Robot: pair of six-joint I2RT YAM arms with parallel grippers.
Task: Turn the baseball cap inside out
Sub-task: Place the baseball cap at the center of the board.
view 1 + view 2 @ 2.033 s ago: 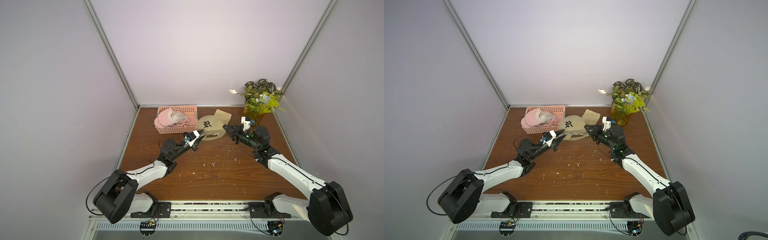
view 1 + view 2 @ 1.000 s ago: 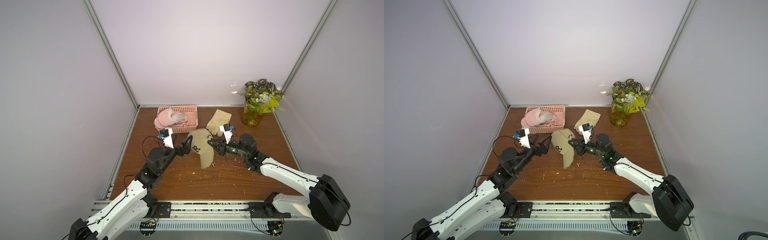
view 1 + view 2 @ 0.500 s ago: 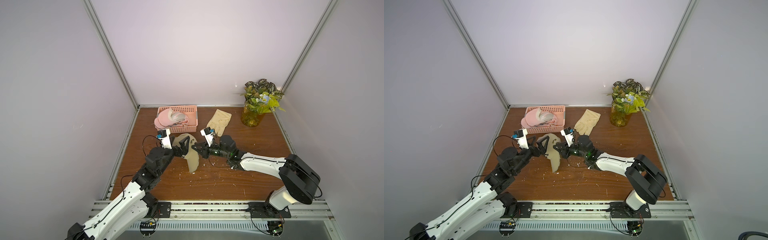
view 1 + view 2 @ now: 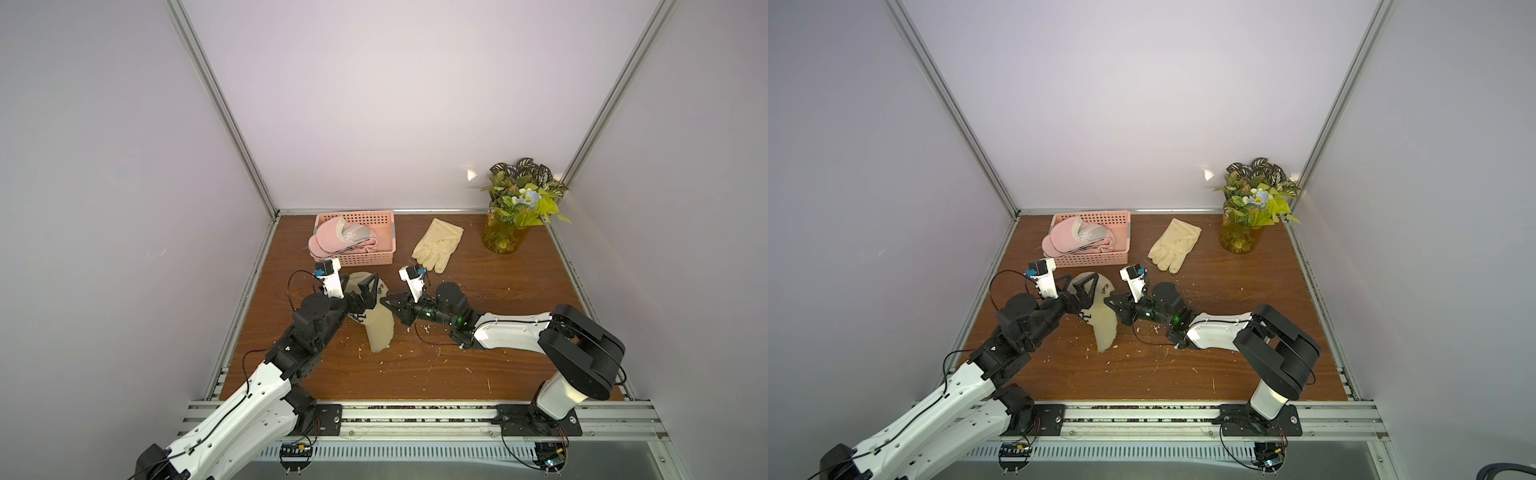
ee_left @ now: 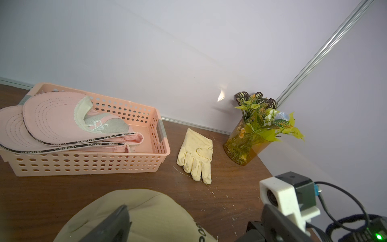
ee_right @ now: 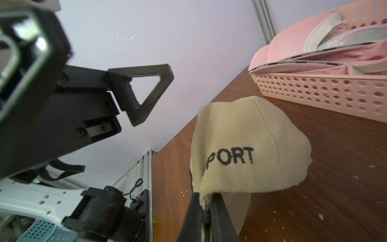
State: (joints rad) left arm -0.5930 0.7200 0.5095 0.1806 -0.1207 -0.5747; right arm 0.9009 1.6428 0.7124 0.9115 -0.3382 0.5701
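The beige baseball cap [image 4: 380, 328] with black "SPORT" lettering [image 6: 230, 157] hangs on edge over the left middle of the table, brim pointing down at the wood. My right gripper [image 4: 385, 302] is shut on the cap's rim, the fabric pinched between its jaws [image 6: 206, 197]. My left gripper [image 4: 358, 293] stands open at the cap's crown from the other side, one triangular finger [image 6: 144, 92] clear of the fabric. In the left wrist view the crown [image 5: 146, 213] fills the space beside one dark finger [image 5: 113, 226]. Both top views show the cap [image 4: 1104, 320] between the two grippers.
A pink basket [image 4: 374, 257] holding pink caps stands just behind the grippers. A pale yellow glove [image 4: 438, 245] lies to its right, and a vase of plants [image 4: 505, 237] stands in the back right corner. White crumbs are scattered over the wooden table.
My right gripper has carried the cap leftward and nearer the front, up to the open left gripper. The left arm has moved leftward; over the last half second little has moved.
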